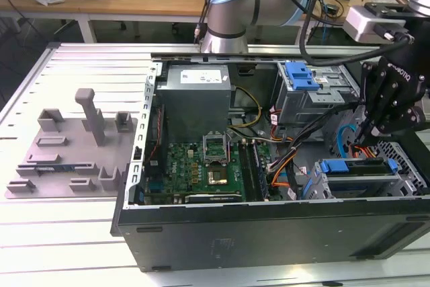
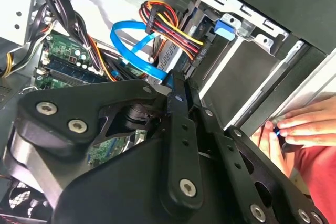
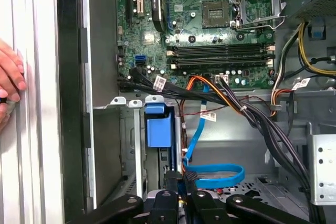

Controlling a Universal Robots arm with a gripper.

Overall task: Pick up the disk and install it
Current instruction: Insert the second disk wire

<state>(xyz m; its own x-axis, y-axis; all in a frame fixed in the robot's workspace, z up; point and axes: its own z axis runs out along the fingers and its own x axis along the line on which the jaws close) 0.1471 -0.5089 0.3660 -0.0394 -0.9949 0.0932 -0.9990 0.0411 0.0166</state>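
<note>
The disk [image 1: 353, 166] sits in the lower drive cage at the case's front corner, on the exterior view's right. Its blue rail shows along the top. In the first wrist view its blue end tab [image 3: 157, 129] stands in the cage slot. My black gripper [image 1: 368, 132] hangs just above that cage. In both wrist views the two fingers are nearly together, with a small gap left between them. Its tips [image 2: 178, 85] sit right at the end of a blue data cable [image 2: 131, 40]. I cannot tell whether they pinch anything.
The open computer case [image 1: 134, 226] lies on a slatted table, with motherboard [image 1: 208, 166] and power supply [image 1: 198, 95] inside. A second cage with a blue tab [image 1: 300, 75] lies further back. Cable bundles [image 3: 247, 111] cross nearby. A person's hand [image 2: 299, 124] rests outside the case wall. A grey fixture [image 1: 67, 146] sits at the left.
</note>
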